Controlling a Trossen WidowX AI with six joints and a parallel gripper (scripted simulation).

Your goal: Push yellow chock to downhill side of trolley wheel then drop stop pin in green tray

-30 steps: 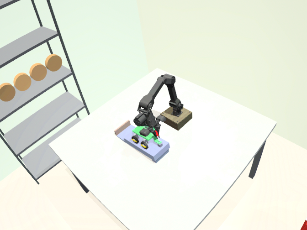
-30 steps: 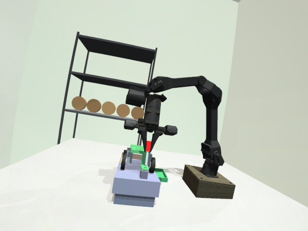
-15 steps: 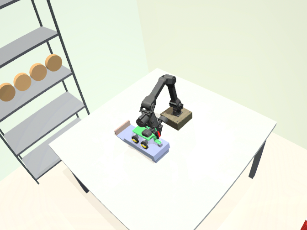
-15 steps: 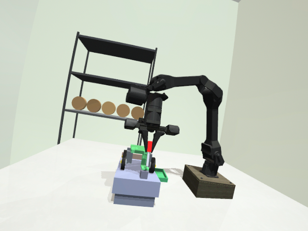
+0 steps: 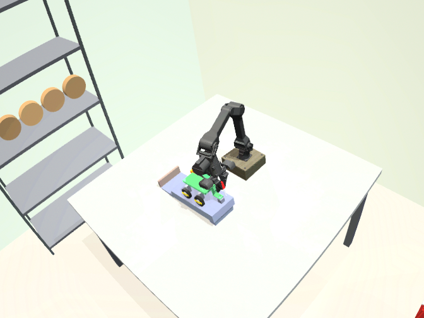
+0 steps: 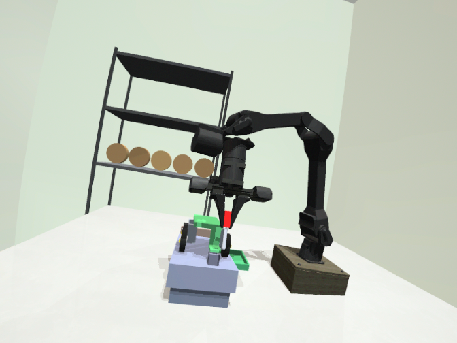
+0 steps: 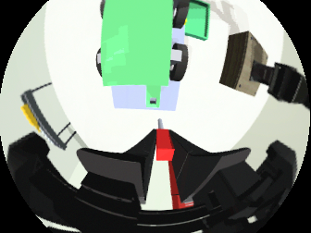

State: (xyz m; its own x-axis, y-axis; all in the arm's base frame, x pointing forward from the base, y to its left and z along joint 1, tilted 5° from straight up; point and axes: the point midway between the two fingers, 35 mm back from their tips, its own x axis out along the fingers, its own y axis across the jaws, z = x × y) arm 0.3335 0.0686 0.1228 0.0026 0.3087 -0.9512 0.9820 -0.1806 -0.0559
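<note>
My gripper (image 5: 222,187) (image 6: 227,223) (image 7: 161,132) is shut on the red head of the stop pin (image 5: 223,184) (image 6: 227,218) (image 7: 165,145). The pin's grey shaft hangs below the fingertips, out of the hole in the trolley's uphill tab; that hole shows empty in the wrist view. The green trolley (image 5: 195,182) (image 6: 205,220) (image 7: 136,42) stands on its wheels on the blue ramp (image 5: 224,206) (image 6: 202,275) (image 7: 131,102). A bit of orange, apparently the chock's handle (image 5: 192,171), shows behind the trolley's downhill end; its base and wheel contact are hidden. The green tray (image 6: 242,268) (image 7: 207,23) lies beside the ramp.
A grey block (image 5: 221,200) (image 6: 213,258) sits at the ramp's uphill end, by the tab. A pinkish end board (image 5: 169,176) stands at the downhill end. The arm's wooden base (image 5: 245,171) (image 6: 319,282) (image 7: 238,60) is on the tray's side of the ramp.
</note>
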